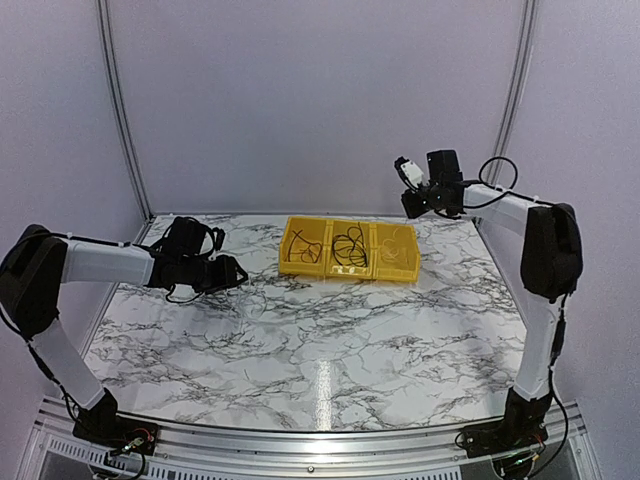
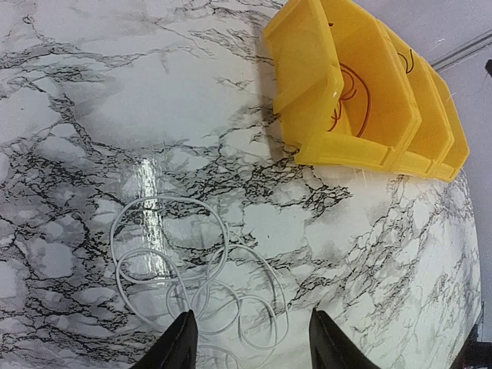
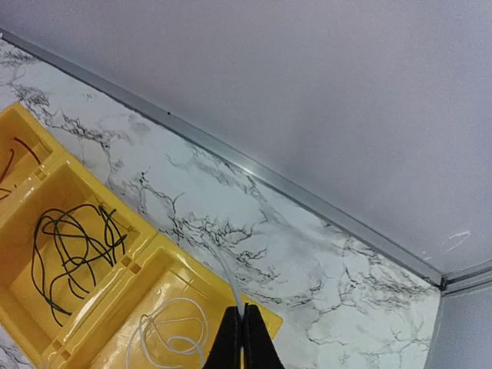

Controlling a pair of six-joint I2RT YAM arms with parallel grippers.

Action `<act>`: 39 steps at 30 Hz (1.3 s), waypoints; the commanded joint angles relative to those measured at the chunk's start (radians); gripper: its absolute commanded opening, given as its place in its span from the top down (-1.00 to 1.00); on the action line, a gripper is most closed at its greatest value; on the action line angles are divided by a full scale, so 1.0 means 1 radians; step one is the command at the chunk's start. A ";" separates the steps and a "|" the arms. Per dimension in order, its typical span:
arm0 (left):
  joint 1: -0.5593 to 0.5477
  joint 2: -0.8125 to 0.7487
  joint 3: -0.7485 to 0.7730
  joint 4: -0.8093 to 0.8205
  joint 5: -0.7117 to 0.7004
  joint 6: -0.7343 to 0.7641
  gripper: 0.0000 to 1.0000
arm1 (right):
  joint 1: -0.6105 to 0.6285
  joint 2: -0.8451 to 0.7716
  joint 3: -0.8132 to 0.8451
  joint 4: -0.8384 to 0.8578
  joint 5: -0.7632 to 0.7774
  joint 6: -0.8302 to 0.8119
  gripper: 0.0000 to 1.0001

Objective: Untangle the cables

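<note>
Thin black cables [image 3: 73, 246] lie coiled in the middle compartment of a yellow bin [image 1: 350, 270]; they also show in the top view [image 1: 348, 248]. A dark wire [image 1: 305, 250] lies in the left compartment. My right gripper [image 3: 244, 319] is shut on a thin white cable [image 3: 231, 280] whose coil [image 3: 165, 334] rests in the right compartment; the gripper [image 1: 412, 205] hangs above that end. My left gripper [image 2: 254, 346] is open just above a loose white cable [image 2: 192, 269] looped on the table, left of the bin [image 2: 361, 146]. It shows in the top view [image 1: 232, 272].
The marble table [image 1: 320, 340] ends at a metal rail and grey wall [image 3: 323, 207] behind the bin. The left arm's own thick black cables [image 1: 190, 235] loop near its wrist.
</note>
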 commanded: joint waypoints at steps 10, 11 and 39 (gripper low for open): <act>-0.001 -0.139 -0.081 -0.016 -0.149 -0.007 -0.05 | -0.006 0.159 -0.001 -0.021 -0.086 0.015 1.00; -0.001 -0.156 -0.096 -0.014 -0.181 -0.006 -0.05 | -0.004 0.166 0.003 -0.026 -0.106 -0.002 1.00; 0.080 -0.241 -0.104 -0.010 -0.429 0.035 -0.67 | 0.007 0.106 0.154 -0.138 -0.009 -0.436 -0.12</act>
